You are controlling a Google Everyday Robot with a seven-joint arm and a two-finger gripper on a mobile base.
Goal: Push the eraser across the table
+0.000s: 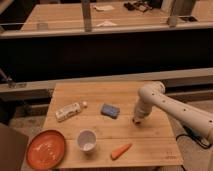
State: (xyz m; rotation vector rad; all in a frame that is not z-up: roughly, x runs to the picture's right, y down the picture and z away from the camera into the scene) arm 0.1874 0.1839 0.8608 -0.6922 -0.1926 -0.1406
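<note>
A blue rectangular eraser (110,110) lies flat near the middle of the wooden table (115,95). My white arm reaches in from the right, and my gripper (137,119) points down at the tabletop a short way to the right of the eraser, apart from it. The gripper holds nothing that I can see.
A white bottle (68,111) lies on its side left of the eraser. A white cup (87,140) stands at the front, an orange plate (46,149) at the front left, and a carrot (121,150) near the front edge. A dark counter runs behind the table.
</note>
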